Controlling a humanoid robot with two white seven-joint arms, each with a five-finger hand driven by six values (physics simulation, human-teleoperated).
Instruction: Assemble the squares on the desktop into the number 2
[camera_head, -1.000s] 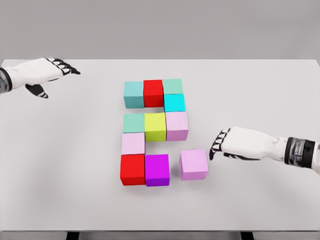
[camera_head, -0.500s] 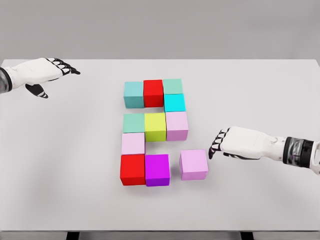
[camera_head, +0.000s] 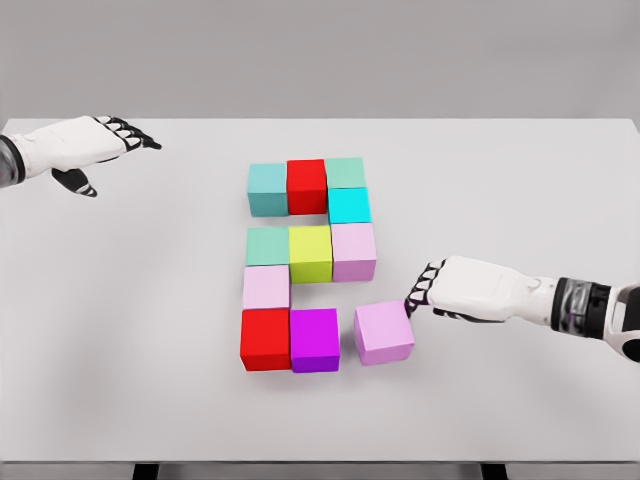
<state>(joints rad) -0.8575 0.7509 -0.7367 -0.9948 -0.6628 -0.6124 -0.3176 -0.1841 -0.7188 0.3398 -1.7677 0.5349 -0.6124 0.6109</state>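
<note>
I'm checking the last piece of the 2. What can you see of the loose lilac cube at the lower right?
The lilac cube is a plain, matte, pale purple block resting flat on the white table, turned slightly askew from the other blocks. A narrow gap separates it from the magenta cube. The right hand has its dark fingers at the cube's upper right corner, apparently touching it.

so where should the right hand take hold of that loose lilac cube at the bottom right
Probably across its near and far faces, from above. The lilac cube sits slightly turned, apart from the purple cube, with all sides free. The right hand already touches its upper right corner.
</note>
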